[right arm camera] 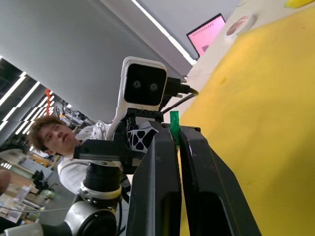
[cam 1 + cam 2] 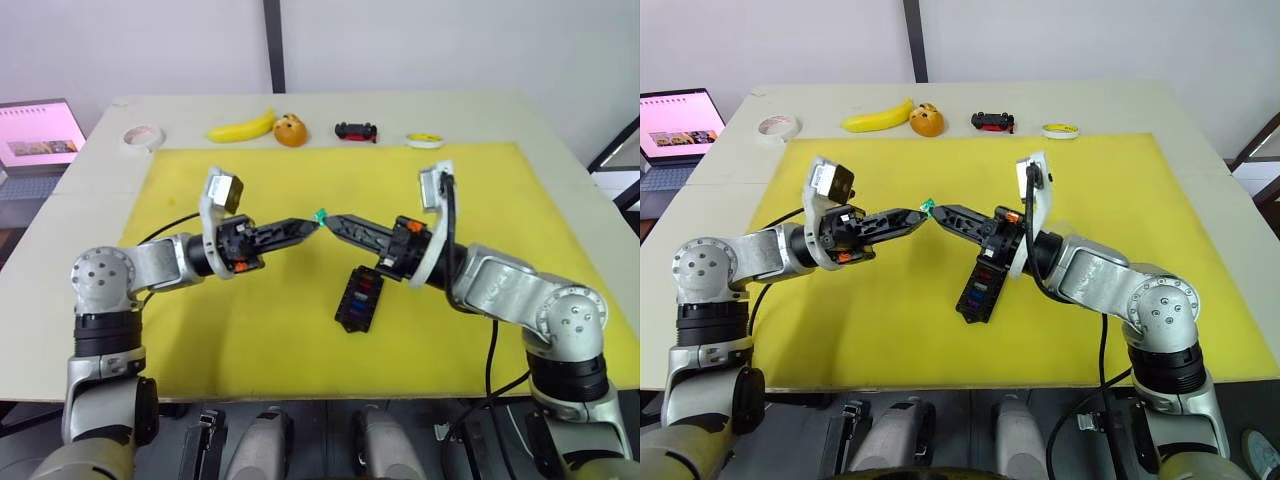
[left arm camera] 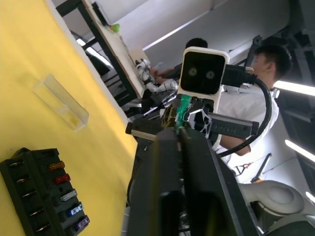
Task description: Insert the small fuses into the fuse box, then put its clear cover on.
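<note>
1. Both grippers meet tip to tip above the yellow mat (image 2: pixel 240 350), w/ the teal fuse (image 2: pixel 320 214) between them.
2. Right gripper (image 1: pixel 175 133) pinches it; left gripper (image 3: pixel 180 133) is pressed together on it too.
3. Fuse box (image 2: pixel 359 297) lies below, near the right arm; 5 fuses inside.
4. Clear cover (image 3: pixel 60 102) lies on the mat beside the box.
5. Advice: 1 gripper should let go only when the other holds firm, then lower the fuse straight to the free slot.

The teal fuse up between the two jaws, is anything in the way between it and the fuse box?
Nothing visible blocks it. The teal fuse is held in the air where the left gripper and right gripper meet. The fuse box lies open-topped on the yellow mat below the right gripper. The clear cover lies apart.
</note>
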### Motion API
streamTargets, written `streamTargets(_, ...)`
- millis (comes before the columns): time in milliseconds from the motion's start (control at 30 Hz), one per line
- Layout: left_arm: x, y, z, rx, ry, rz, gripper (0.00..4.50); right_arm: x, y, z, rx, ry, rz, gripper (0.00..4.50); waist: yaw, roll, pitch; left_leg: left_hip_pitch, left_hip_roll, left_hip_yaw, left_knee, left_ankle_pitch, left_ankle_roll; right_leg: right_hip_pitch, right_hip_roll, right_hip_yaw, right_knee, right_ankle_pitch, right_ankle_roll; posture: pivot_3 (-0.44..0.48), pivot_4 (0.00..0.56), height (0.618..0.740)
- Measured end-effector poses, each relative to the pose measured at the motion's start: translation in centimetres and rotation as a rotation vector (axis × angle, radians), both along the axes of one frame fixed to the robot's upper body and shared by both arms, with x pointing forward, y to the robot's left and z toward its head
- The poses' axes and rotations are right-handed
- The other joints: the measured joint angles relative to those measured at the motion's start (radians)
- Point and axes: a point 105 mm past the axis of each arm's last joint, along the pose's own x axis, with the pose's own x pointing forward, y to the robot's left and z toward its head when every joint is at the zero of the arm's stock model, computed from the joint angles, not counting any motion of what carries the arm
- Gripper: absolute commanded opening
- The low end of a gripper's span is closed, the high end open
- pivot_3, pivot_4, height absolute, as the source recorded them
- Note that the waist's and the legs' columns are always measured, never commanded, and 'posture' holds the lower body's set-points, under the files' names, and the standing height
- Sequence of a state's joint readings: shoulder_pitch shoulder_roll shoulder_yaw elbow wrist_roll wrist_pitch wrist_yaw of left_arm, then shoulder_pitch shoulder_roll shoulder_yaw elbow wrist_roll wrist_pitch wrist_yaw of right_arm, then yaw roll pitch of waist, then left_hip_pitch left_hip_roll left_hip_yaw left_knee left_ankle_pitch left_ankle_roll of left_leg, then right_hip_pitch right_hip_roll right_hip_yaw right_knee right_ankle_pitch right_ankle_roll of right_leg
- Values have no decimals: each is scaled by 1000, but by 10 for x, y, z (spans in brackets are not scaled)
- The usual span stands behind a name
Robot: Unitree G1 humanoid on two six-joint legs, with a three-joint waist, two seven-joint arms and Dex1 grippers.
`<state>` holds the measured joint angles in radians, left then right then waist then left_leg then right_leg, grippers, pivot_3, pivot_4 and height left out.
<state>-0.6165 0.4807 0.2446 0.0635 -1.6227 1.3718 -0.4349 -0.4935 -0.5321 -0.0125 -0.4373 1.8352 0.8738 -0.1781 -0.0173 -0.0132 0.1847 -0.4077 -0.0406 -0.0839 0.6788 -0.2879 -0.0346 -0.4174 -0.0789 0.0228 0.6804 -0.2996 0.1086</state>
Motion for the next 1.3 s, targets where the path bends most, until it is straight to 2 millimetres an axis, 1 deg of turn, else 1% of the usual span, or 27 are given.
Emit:
streamTargets(33, -1, 3, -1, 8, -5, 0, 1713, -1, 0, 0, 3, 4, 8, 0, 0, 0, 0, 0, 0, 0, 0, 0, 0, 0, 0, 0, 0, 0, 0, 0, 150, 740)
streamTargets(100, -2, 9, -1, 56, -35, 10, 2852, -1, -4, 0, -22, 2, 0, 0, -1, 0, 0, 0, 0, 0, 0, 0, 0, 0, 1, 0, 0, 0, 0, 0, 150, 740)
streamTargets(133, -3, 12, 0, 85, -55, 12, 3248, -1, -6, 0, -34, 0, -7, 0, -1, 0, 1, 0, 0, 0, -1, 0, 0, 0, 1, 0, 0, 0, 0, 0, 150, 740)
streamTargets(200, -8, 18, 1, 171, -133, 2, 4389, -3, -13, -2, -106, -23, -13, 0, -1, 1, 2, 0, 0, 1, -1, 0, 0, -1, 1, 0, -1, 0, 0, 0, 150, 740)
streamTargets(267, -12, 21, 3, 259, -242, -12, 4456, -5, -22, -2, -193, -64, -20, 0, 2, 2, 2, 0, 0, 1, -2, 0, 0, 0, 1, 0, -3, 0, 0, 0, 150, 740)
streamTargets(300, -14, 21, 4, 309, -325, -29, 4456, -7, -28, -1, -238, -96, -24, 0, 4, 2, 2, 0, 0, 1, -2, 0, 0, 1, 1, 0, -5, 0, 0, 0, 150, 740)
streamTargets(333, -15, 20, 3, 334, -372, -49, 4456, -7, -31, -1, -273, -112, -27, 0, 4, 2, 2, 0, 1, 1, -3, 0, 0, 2, 1, 0, -7, 0, 0, 0, 150, 740)
streamTargets(433, -16, 14, -6, 420, -562, -128, 4456, -9, -41, -7, -434, -183, -19, 0, 5, 2, 2, 1, 1, 1, -6, 0, 1, 6, 1, -1, -14, 0, -1, 0, 150, 740)
streamTargets(533, -14, 8, -18, 492, -743, -205, 4456, -8, -49, -16, -621, -268, -20, 0, 5, 2, 2, 1, 1, 1, -10, 1, 2, 6, 1, -1, -17, 1, 0, 0, 150, 740)
streamTargets(600, -13, 3, -25, 516, -849, -252, 4456, -6, -52, -24, -700, -301, -11, 0, 5, 2, 2, 1, 1, 1, -11, 1, 2, 5, 0, -2, -17, 1, 0, 0, 150, 740)
streamTargets(733, 2, -18, -32, 526, -1029, -294, 4456, 4, -58, -42, -865, -375, -10, 0, 7, 2, 2, -1, 1, 1, -12, 1, 2, 3, 0, -3, -17, 1, 0, 0, 150, 740)
streamTargets(833, 12, -28, -39, 542, -1104, -304, 4456, 7, -61, -50, -952, -449, 12, 0, 5, 2, 2, -1, 0, 1, -11, 0, 2, 3, 0, -3, -17, 1, 1, 0, 150, 740)
streamTargets(1000, 22, -36, -54, 573, -1139, -321, 4456, 11, -63, -51, -1002, -524, 35, 0, 2, 2, 2, 0, 1, 1, -11, 1, 2, 2, 0, -3, -16, 1, 1, 0, 150, 740)
streamTargets(1100, 26, -38, -58, 591, -1147, -317, 4456, 14, -63, -56, -1017, -533, 48, 0, 4, 2, 2, 0, 1, 1, -11, 1, 2, 3, 0, -3, -16, 1, 1, 0, 150, 740)
streamTargets(1300, 26, -43, -59, 600, -1170, -322, 4456, 20, -63, -61, -1032, -544, 58, 0, 4, 2, 2, 0, 1, 1, -11, 1, 2, 3, 0, -3, -16, 1, 1, 0, 150, 740)
